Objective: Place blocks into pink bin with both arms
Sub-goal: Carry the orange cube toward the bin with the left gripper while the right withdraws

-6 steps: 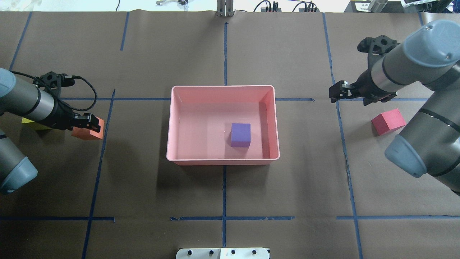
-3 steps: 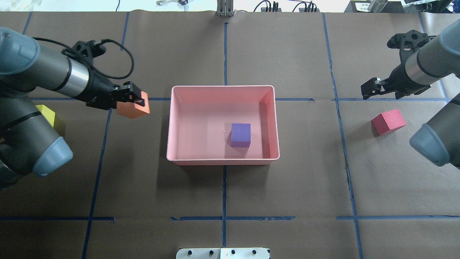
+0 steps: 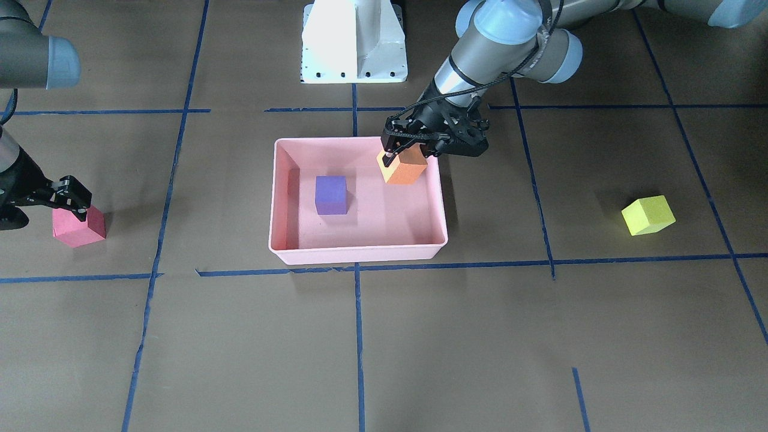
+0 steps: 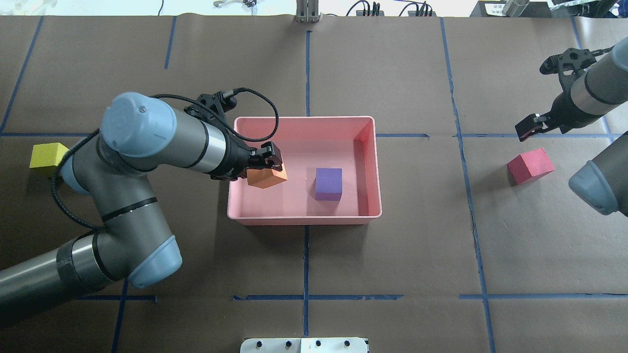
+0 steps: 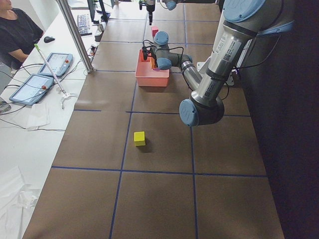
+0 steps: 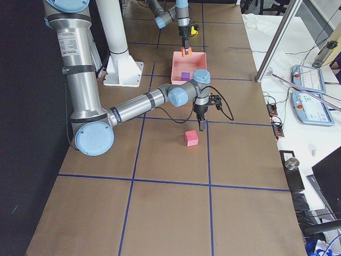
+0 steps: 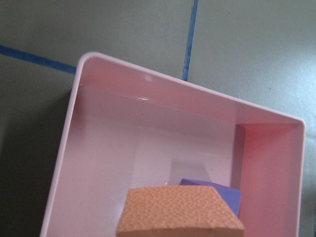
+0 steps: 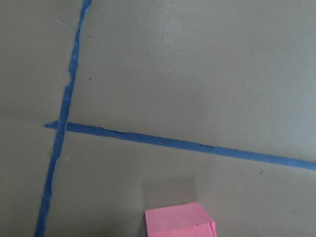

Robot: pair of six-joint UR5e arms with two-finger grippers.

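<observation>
My left gripper [image 4: 271, 163] is shut on the orange block [image 4: 266, 177] and holds it over the left part of the pink bin [image 4: 304, 118], above the floor. The front-facing view shows the orange block [image 3: 405, 170] held by the left gripper [image 3: 398, 157] inside the bin's rim [image 3: 360, 254]. The purple block [image 4: 328, 184] lies in the bin. My right gripper [image 4: 529, 128] is open and empty, just beyond the red-pink block [image 4: 530, 165] on the table. The yellow-green block [image 4: 46, 156] lies far left, behind the left arm.
The white pedestal base [image 3: 354, 42] stands at the robot's side of the table. A white box [image 4: 304, 345] sits at the near edge. Blue tape lines cross the brown table. An operator [image 5: 15, 35] and tablets [image 5: 37, 84] are beside the table.
My left arm has carried the orange block from the table's left to over the bin. My right gripper has moved right, away from the bin, to beside the red-pink block.
</observation>
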